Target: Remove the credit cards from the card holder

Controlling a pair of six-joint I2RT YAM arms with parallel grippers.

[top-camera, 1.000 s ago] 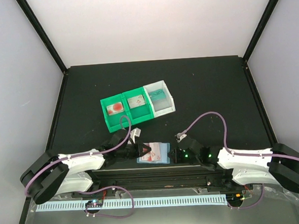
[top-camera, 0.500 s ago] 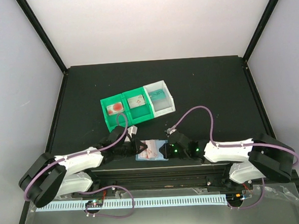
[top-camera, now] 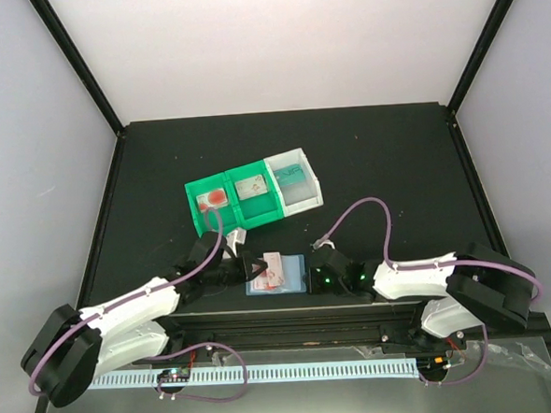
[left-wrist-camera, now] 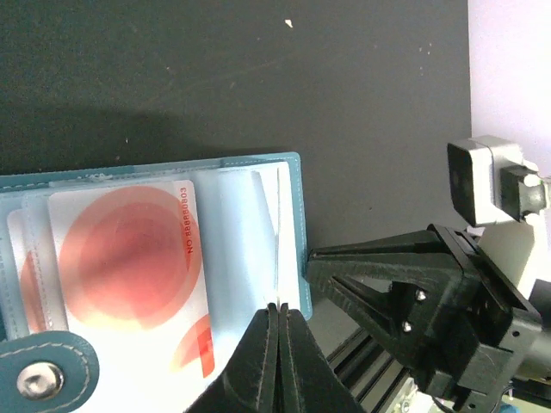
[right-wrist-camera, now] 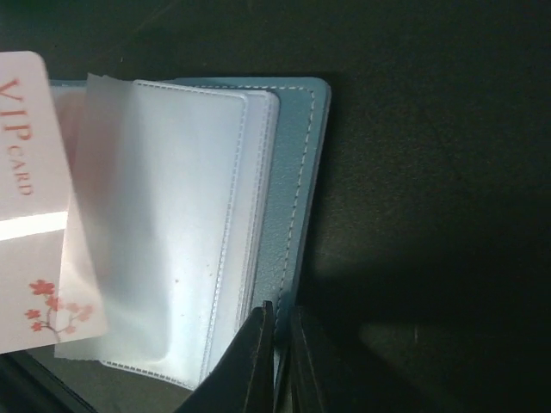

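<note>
Position: card holder [top-camera: 293,264] lies open on the table [top-camera: 394,162], at the middle of the near edge, between both grippers.

Writing: "VIP CARD" in red, with red blossoms, on the pale card [right-wrist-camera: 30,198]. A red digit string runs along the edge of the red-circled card [left-wrist-camera: 129,258], not fully legible.

State, left gripper [left-wrist-camera: 277,310]: jaws pressed together, pinching the pale VIP card above the holder.

State, right gripper [right-wrist-camera: 277,317]: pinching the holder's blue cover edge.

Change from a second ago: the right gripper stood at the holder's right edge and still sits there.
</note>
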